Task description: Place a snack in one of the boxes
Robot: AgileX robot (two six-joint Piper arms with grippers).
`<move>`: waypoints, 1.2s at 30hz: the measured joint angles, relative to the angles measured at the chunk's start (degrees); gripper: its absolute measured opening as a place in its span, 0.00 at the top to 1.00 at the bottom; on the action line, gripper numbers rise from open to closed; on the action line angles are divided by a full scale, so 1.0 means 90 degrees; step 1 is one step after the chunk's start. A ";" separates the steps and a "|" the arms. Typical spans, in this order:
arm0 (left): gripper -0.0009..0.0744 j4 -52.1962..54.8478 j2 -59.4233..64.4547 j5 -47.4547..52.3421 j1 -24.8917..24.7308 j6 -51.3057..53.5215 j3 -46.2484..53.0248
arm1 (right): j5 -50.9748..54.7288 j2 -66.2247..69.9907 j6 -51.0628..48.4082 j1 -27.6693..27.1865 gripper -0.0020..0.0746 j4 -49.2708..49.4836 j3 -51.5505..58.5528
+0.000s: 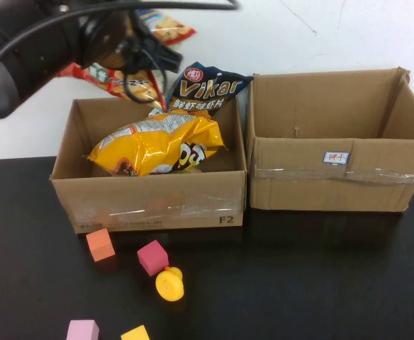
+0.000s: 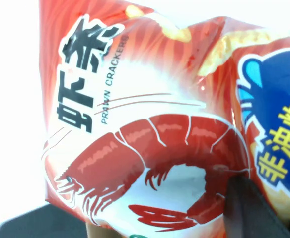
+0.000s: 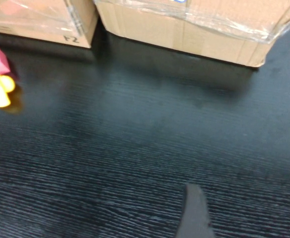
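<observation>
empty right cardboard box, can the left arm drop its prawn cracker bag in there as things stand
Probably yes. The left gripper hangs above the left cardboard box with the red prawn cracker bag. The right cardboard box is open-topped, nothing in the way. The right gripper sits high over the black table.

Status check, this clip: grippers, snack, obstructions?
Left gripper above left box, on prawn cracker bag. Right gripper high over table, closing. Yellow chip bag already fills that box.
</observation>
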 joint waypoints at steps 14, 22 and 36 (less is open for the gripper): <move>0.14 -0.0815 0.1253 -0.1287 0.0835 -0.0069 -0.0014 | 0.0035 0.0000 0.0000 0.0000 0.36 0.0399 0.0000; 0.73 -0.1111 0.0651 0.0368 0.0675 0.1106 -0.0659 | 0.0229 -0.0110 -0.0775 0.0000 0.47 0.0399 0.0000; 0.98 -0.2252 -0.2411 0.0813 0.0675 0.2036 0.0523 | -0.0090 -0.1351 -0.0795 0.0000 0.96 -0.0357 0.0666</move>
